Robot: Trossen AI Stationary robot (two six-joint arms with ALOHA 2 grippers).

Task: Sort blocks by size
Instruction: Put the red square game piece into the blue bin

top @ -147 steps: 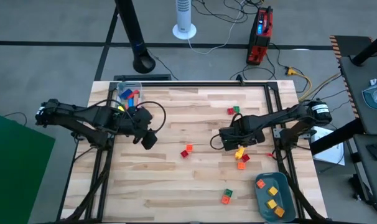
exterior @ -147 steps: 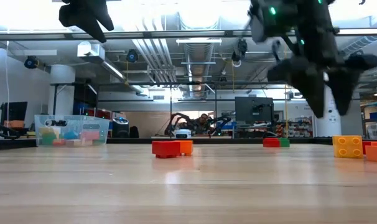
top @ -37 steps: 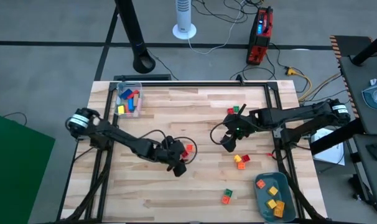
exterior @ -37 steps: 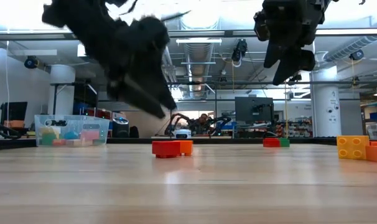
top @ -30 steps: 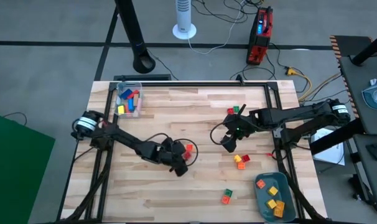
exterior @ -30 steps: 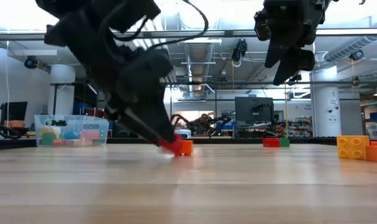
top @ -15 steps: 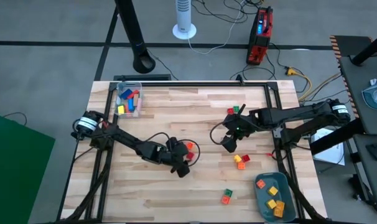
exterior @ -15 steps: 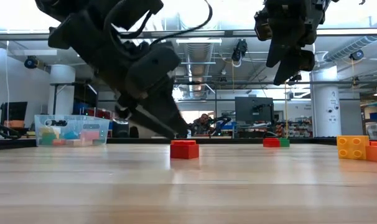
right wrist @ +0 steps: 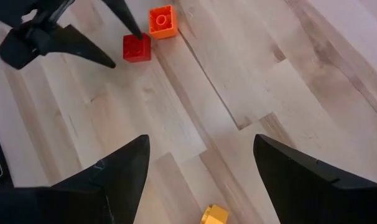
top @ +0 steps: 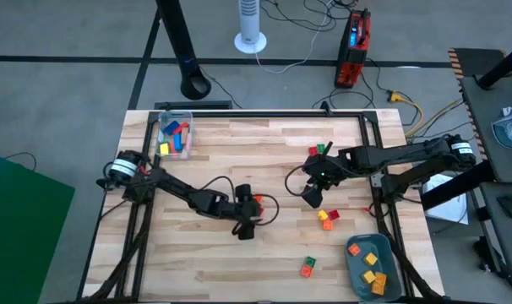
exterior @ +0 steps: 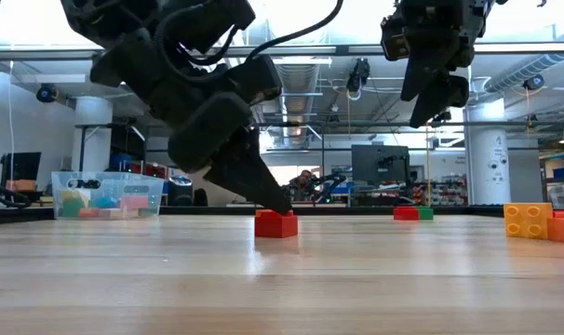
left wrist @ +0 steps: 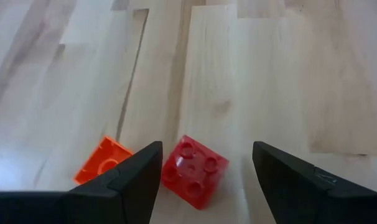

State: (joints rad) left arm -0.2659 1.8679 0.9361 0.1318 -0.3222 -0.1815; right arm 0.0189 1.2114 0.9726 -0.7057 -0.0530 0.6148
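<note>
Fingers of our left gripper [left wrist: 204, 180] stand spread around the red block [left wrist: 195, 171], near table centre, with the orange block [left wrist: 101, 163] just at its twelve o'clock. We should centre and close squarely, avoiding the orange one. Our right gripper [top: 311, 196] hangs released, well off at three o'clock.

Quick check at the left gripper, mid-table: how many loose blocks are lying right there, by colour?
Red block: 1
Orange block: 1
Total: 2
</note>
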